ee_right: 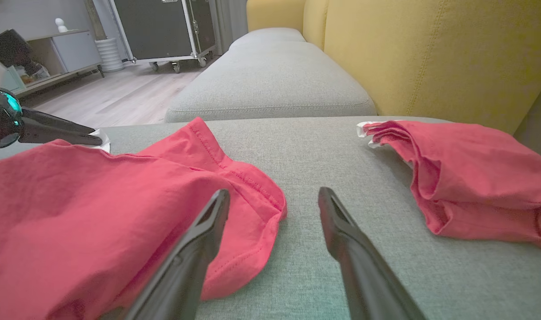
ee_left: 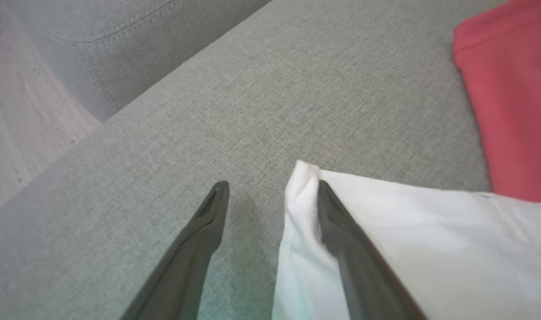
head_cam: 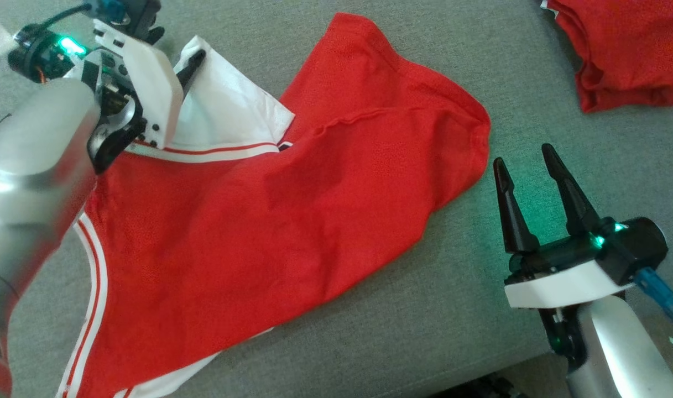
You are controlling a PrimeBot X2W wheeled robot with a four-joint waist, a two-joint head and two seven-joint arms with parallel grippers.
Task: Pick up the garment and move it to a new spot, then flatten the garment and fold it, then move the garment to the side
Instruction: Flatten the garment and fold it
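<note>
As the spread left claw (ee_left: 270,186) at 10 o'clock straddles the edge of the white sleeve (head_cam: 231,105), closing could bunch the red jersey (head_cam: 292,204).

Red garment (head_cam: 292,210) of soft matt cloth with smooth white panel (head_cam: 231,110) at 11 o'clock, grey cushion (head_cam: 424,320) of coarse woven fabric, right gripper (head_cam: 524,153) in dark smooth plastic, glossy silvery forearm (head_cam: 32,166) at 9 o'clock
</note>
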